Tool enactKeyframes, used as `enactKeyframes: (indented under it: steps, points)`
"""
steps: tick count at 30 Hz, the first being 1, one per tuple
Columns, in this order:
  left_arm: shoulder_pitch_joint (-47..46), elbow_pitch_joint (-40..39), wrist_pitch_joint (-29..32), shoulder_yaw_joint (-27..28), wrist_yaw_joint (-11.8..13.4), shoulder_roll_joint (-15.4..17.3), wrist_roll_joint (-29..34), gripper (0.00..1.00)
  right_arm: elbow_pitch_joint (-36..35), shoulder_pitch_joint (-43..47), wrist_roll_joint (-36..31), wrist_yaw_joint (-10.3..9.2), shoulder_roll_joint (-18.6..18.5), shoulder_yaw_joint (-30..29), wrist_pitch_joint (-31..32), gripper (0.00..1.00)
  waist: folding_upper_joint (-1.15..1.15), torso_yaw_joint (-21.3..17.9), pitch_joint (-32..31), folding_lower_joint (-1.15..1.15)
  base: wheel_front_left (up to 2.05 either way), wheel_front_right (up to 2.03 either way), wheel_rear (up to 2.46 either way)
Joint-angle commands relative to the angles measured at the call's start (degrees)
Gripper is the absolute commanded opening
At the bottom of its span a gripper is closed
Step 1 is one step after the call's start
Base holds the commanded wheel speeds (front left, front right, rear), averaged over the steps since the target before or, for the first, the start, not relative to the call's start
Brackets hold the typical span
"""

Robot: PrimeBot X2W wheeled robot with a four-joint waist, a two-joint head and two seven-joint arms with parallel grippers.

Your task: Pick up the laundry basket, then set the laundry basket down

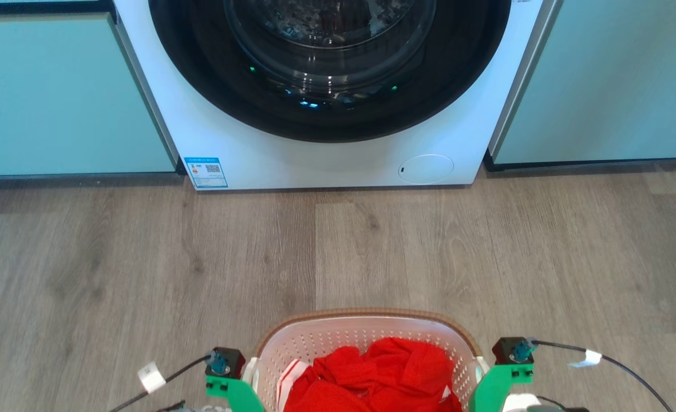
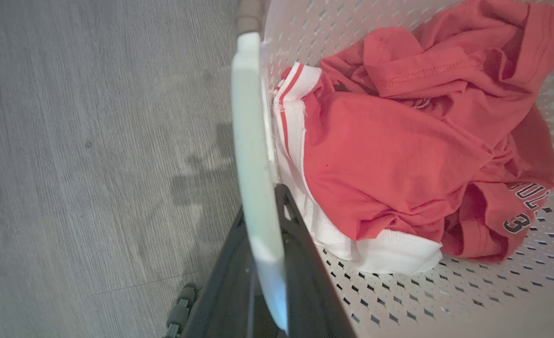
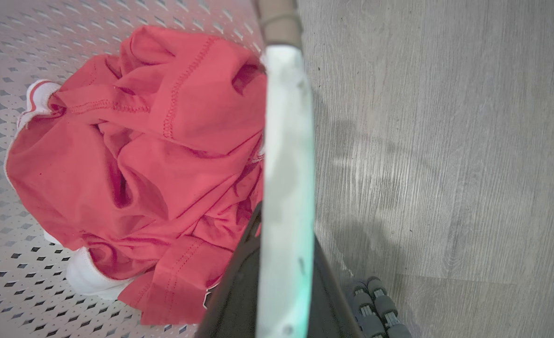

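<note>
I hold the basket (image 1: 315, 343) before the washer (image 1: 292, 160); left fingers (image 2: 300, 249) are clamped on one handle (image 2: 253, 141), right fingers (image 3: 232, 291) on the opposite handle (image 3: 286, 164); gripping both sides should keep the red clothing (image 1: 383, 372) level; whether it clears the floor (image 1: 143, 274), I cannot tell.

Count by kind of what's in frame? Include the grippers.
laundry basket: 1
red clothes heap in the basket: 1 (can't tell how many pieces)
washing machine: 1
teal cabinet fronts: 2
grippers (left gripper, right gripper): 2
Total: 7
</note>
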Motion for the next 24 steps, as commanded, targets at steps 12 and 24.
enactKeyframes:
  steps: [12, 24]
  points:
    - [-5.9, -1.0, -2.7, -0.2, 1.2, 1.0, -0.4, 0.00, -0.5, -6.1, 1.2, 0.17, 0.6, 2.1, -2.6, 0.00, 0.00, 0.1, 5.8, -0.01, 0.00, 0.00, 0.00]
    - [-17.4, -0.7, -4.7, -0.6, 1.5, 1.0, 0.7, 0.00, 1.2, -17.6, 1.4, 0.17, 0.6, 2.2, -5.0, 0.00, 0.00, 1.0, 19.1, -0.01, 0.00, 0.00, 0.00]
